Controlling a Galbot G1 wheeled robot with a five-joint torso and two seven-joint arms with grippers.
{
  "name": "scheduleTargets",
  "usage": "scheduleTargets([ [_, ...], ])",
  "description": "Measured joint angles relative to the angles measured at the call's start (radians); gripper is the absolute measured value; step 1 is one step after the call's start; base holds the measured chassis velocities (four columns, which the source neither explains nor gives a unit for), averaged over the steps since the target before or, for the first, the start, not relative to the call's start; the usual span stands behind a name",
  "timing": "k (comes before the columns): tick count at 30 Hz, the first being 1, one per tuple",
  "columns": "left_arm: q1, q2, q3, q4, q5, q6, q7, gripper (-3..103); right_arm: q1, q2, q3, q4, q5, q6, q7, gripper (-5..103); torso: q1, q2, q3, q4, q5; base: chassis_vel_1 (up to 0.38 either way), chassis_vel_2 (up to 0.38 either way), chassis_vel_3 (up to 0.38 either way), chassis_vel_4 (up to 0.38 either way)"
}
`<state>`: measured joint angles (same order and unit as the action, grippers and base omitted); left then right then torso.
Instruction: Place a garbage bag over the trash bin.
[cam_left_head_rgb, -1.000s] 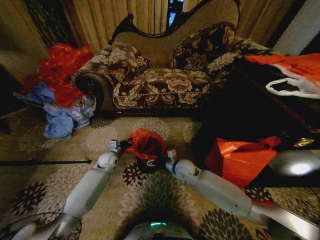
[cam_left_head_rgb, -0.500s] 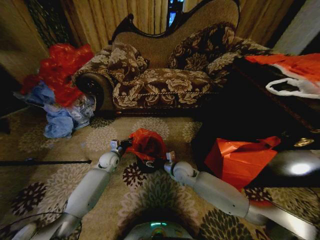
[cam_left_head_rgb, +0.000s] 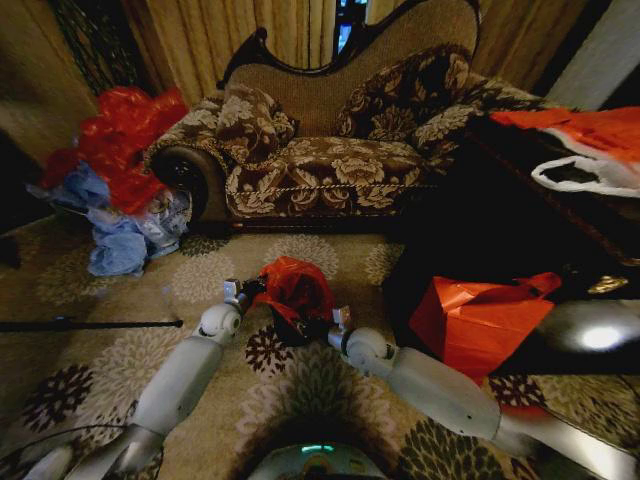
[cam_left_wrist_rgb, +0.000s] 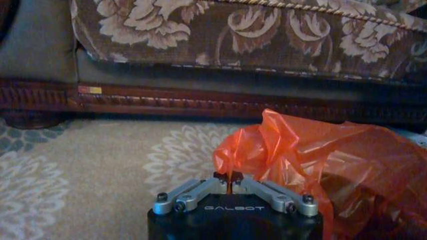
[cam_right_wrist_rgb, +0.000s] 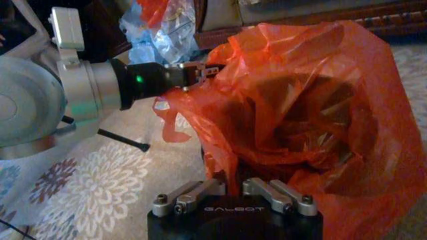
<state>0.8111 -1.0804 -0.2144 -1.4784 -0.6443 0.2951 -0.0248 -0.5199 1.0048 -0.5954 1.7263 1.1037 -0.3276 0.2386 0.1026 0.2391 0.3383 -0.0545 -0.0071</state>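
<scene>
Garbage bag (cam_left_head_rgb: 293, 286) sits draped over the trash bin (cam_left_head_rgb: 290, 326) on the carpet (cam_left_head_rgb: 90, 300), centre of the head view, just in front of the floral sofa (cam_left_head_rgb: 330, 150). Bag is thin, shiny, crinkly red film, bunched into a loose dome with folds and a ragged hanging flap on the left side. Only a dark curved sliver of the matte black bin shows below the film.

Left gripper (cam_left_wrist_rgb: 229, 181): jaws pressed together, pinching a thin pleat of the bag's edge; fingertips meet with red film between them. It holds the bag's left side, arm coming in low from the left.

Right gripper (cam_right_wrist_rgb: 235, 186): at the bag's near right side, jaws closing on a fold of the film, which passes down between the fingers. In the right wrist view the bag (cam_right_wrist_rgb: 300, 125) is open toward the camera, translucent, inner creases showing, and the left gripper (cam_right_wrist_rgb: 193, 74) shows on the far rim.

Room around it: the sofa's carved dark wooden base rail (cam_left_wrist_rgb: 200, 100) runs just behind the bag, a strip of patterned carpet between. Open carpet to the left of the bin; a thin black rod (cam_left_head_rgb: 90, 323) lies on the floor further left. Heap of red and blue bags (cam_left_head_rgb: 115, 180) by the sofa's left arm, well apart. Right side is tighter: a stiff folded red-orange plastic sheet (cam_left_head_rgb: 480, 320) stands near the right arm, against a dark desk (cam_left_head_rgb: 500, 230).
</scene>
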Motion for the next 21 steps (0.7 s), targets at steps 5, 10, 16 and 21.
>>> scheduleTargets([
  [5, 0.007, -0.009, -0.003, -0.014, -0.001, 0.0, -0.029, 0, -0.025, 0.007, 0.001, 0.031, -0.018, 0.016, 0.028, 0, 0.0, 0.0, 0.0, 0.0, -0.0001, 0.0, 0.0, 0.0, 0.0],
  [10, 0.025, -0.011, -0.022, -0.04, -0.003, 0.025, -0.086, 0, -0.049, 0.017, -0.008, 0.076, -0.052, 0.032, 0.085, 0, 0.0, 0.0, 0.0, 0.0, 0.0, 0.0, 0.0, 0.0, 0.0],
  [16, 0.009, -0.016, -0.023, 0.026, 0.019, 0.029, -0.096, 0, -0.067, 0.042, -0.01, 0.059, -0.076, 0.039, 0.091, 0, 0.0, 0.0, 0.0, 0.0002, 0.0, 0.0, 0.0, 0.0, 0.0],
  [21, -0.008, -0.05, -0.013, 0.098, 0.033, 0.028, -0.09, 0, -0.097, 0.071, -0.015, 0.031, -0.11, 0.04, 0.089, 0, 0.0, 0.0, 0.0, 0.0, 0.0, 0.0, 0.0, 0.0, 0.0],
])
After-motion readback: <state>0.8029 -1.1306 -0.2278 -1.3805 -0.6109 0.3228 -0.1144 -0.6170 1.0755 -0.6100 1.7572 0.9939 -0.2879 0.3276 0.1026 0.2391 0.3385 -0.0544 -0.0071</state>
